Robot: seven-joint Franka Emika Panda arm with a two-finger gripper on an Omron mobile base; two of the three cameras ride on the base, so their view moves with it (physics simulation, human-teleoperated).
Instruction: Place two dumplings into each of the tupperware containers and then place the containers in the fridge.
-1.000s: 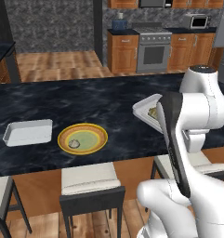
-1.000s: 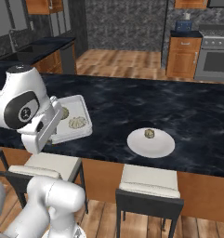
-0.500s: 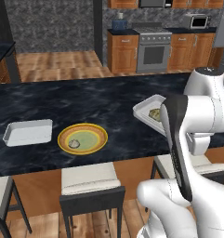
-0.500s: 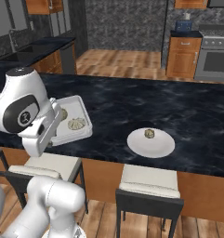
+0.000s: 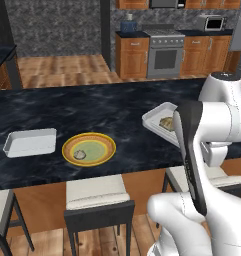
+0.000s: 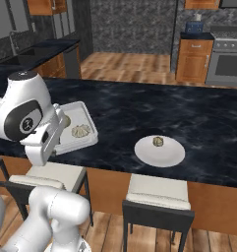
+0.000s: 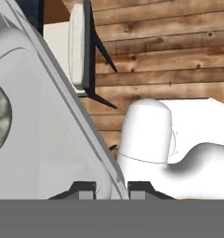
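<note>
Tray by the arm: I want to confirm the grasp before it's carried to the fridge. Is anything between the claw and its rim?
Nothing visible does. In the hand view the tray has its rim running straight between the two tips of the claw, which is closed on it.

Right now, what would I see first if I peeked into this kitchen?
First the big white arm, its gripper shut on the rim of a white tray lifted at the counter's near edge, with dumplings inside. Then the plate with one dumpling on the dark counter, and an empty tray beside it.
</note>
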